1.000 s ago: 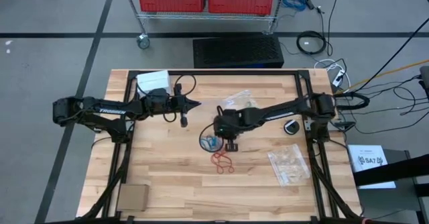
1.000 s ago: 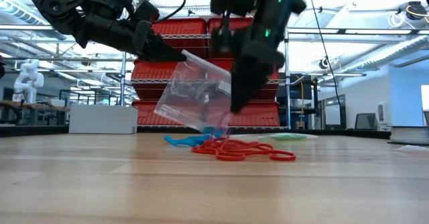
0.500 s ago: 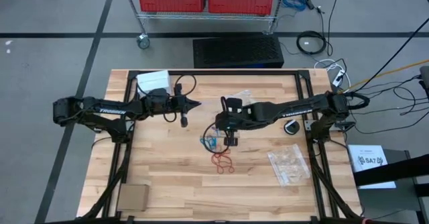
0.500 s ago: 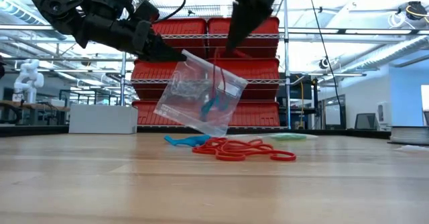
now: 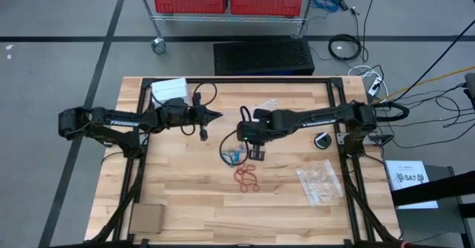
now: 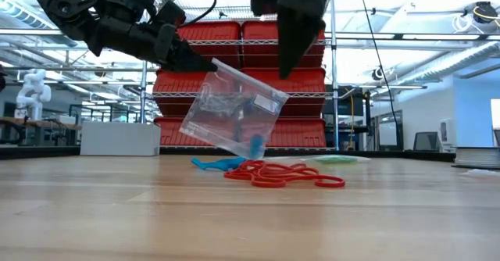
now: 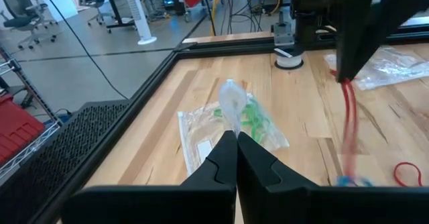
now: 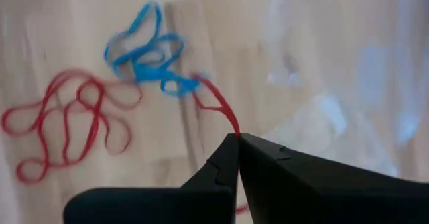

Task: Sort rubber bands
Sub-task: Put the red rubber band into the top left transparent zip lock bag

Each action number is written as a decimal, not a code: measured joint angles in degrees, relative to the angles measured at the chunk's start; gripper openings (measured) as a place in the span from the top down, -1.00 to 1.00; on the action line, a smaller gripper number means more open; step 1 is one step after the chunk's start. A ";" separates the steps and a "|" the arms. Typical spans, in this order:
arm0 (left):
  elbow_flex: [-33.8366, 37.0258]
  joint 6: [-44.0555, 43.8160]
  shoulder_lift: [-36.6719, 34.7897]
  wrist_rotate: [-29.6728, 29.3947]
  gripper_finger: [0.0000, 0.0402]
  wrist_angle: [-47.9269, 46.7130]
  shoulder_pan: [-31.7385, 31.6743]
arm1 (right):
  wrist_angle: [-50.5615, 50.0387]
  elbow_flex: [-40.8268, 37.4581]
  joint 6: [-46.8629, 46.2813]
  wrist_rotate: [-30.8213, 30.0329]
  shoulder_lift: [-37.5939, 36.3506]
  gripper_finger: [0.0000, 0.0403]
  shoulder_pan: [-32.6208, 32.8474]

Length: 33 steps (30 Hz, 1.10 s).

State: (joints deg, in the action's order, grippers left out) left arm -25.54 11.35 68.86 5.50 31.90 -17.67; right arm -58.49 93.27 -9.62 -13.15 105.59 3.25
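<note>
Wood-plank table [image 5: 185, 196], bands loose in a thin tangle.
Your right gripper [image 8: 237, 138] (fingers pinched together) holds a red rubber band [image 8: 218, 106]; left gripper [image 6: 205, 61] clamps a clear, crinkled bag [image 6: 233, 110].

Both arms raised over the table, both pincers closed.
Left gripper [image 5: 217, 115] extends level toward centre, fingers pressed together on a clear bag [image 6: 232, 109]. Right gripper [image 5: 245, 138] hangs just beyond it, pointing down, tips pinching a red band [image 8: 218, 104].
</note>
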 joint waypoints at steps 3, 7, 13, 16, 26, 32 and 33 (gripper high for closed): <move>0.00 -0.02 0.00 0.02 1.00 -0.02 0.02 | -1.10 0.04 -0.42 3.41 1.49 1.00 0.02; 0.00 0.00 0.00 0.01 1.00 0.00 0.00 | -1.09 0.04 0.21 8.42 3.41 1.00 0.01; 0.00 0.00 0.00 0.02 1.00 -0.35 0.01 | -2.50 0.04 1.80 13.40 6.44 1.00 0.25; 0.00 0.02 0.00 0.00 1.00 -0.69 0.00 | -4.74 0.04 3.17 13.59 8.46 1.00 1.14; 0.00 0.13 0.00 0.01 1.00 -1.02 0.02 | -10.35 -6.49 3.79 13.01 10.77 1.00 2.93; 0.00 0.57 0.00 -0.02 1.00 -0.99 0.00 | -15.46 -6.82 1.91 5.87 9.52 1.00 3.58; 0.00 0.57 0.00 -0.02 1.00 -1.00 0.02 | -16.42 -6.82 1.34 5.08 9.01 1.00 3.58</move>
State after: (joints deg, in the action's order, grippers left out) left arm -25.54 11.92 68.86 5.48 30.90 -17.65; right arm -74.91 86.46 -8.28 -8.07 114.60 6.83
